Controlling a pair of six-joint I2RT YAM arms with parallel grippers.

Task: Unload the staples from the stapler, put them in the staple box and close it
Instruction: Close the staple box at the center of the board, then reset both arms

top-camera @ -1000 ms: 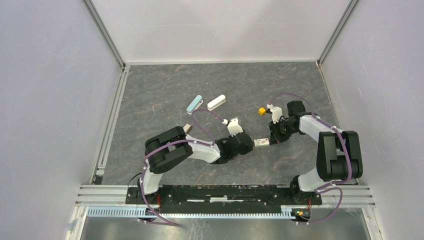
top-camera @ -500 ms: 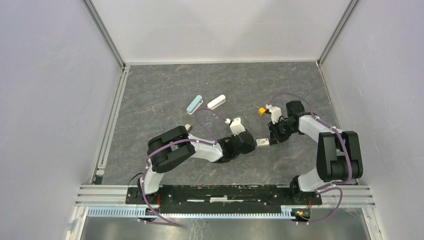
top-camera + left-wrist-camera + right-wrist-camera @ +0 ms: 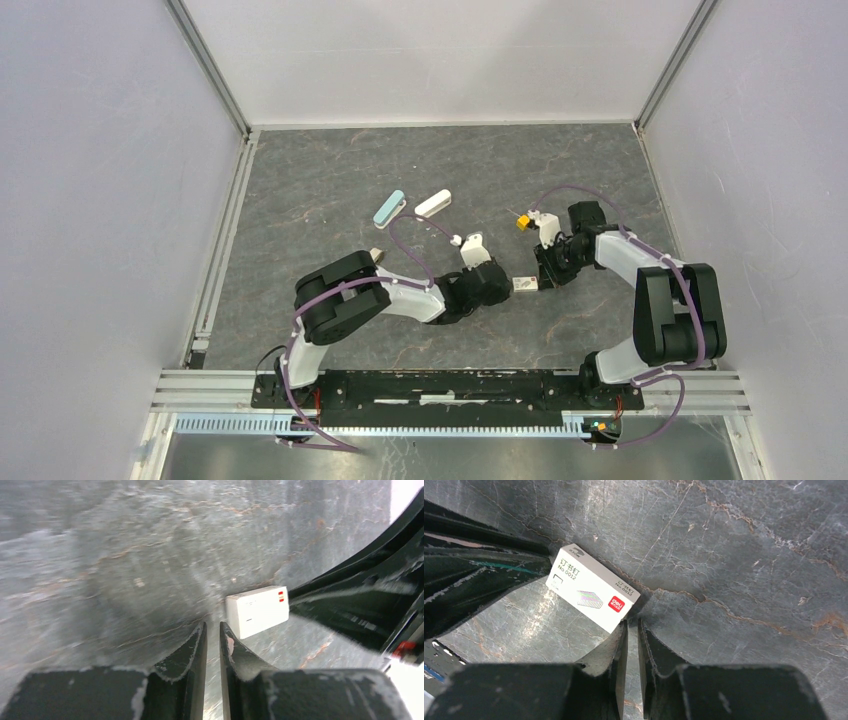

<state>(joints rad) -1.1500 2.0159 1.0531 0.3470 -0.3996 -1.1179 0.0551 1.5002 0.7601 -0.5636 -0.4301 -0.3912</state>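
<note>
A teal stapler (image 3: 389, 209) and a white stapler (image 3: 433, 204) lie side by side at mid table, far from both grippers. A short pale grey strip (image 3: 376, 254) lies by the left arm's elbow; I cannot tell whether it is staples. My left gripper (image 3: 503, 284) (image 3: 212, 630) is shut and empty, its tips just left of a small white box with a red mark (image 3: 526, 284) (image 3: 257, 610) (image 3: 591, 600). My right gripper (image 3: 543, 277) (image 3: 632, 625) is shut and empty, its tips touching the box's right end.
A yellow cube (image 3: 522, 223) sits just beyond the right gripper, with a thin grey sliver beside it. White walls and metal rails enclose the dark stone tabletop (image 3: 330, 170). In each wrist view the other arm's black fingers show beside the box.
The left gripper has moved a little to the right, up against the white box. The right gripper has stayed where it was. The box has barely moved.
</note>
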